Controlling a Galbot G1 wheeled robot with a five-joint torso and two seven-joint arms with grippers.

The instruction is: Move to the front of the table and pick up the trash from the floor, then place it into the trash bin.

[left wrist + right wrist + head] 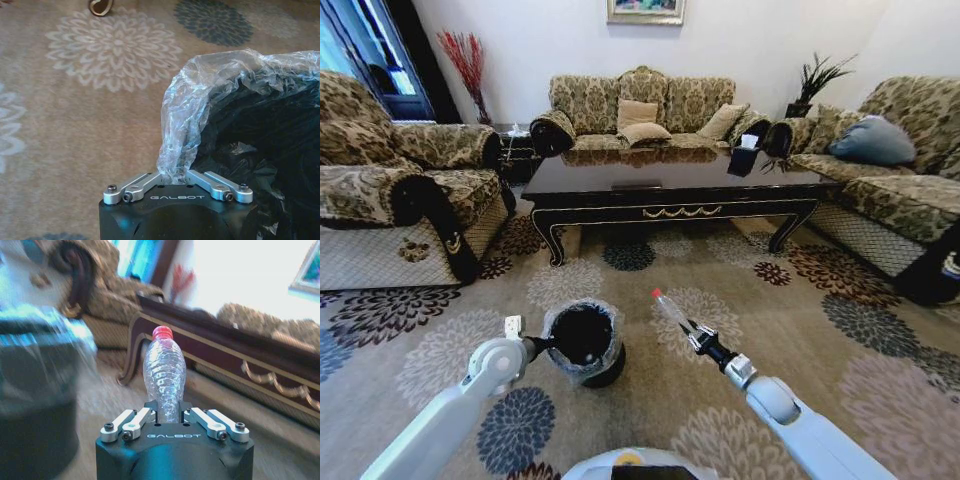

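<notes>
- Now the left gripper (175,176) is pinching the liner (190,110) at the bin (586,345) rim, jaws clamped on the plastic.
- The right gripper (170,412) is gripping the bottle (164,371) (red cap up), just beside the bin, above the floor (650,400).
- The table (670,180) is standing beyond.

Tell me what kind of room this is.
Most likely a home living room: patterned sofas surround a long dark coffee table on flower-patterned carpet, with a framed picture on the wall behind.
</notes>
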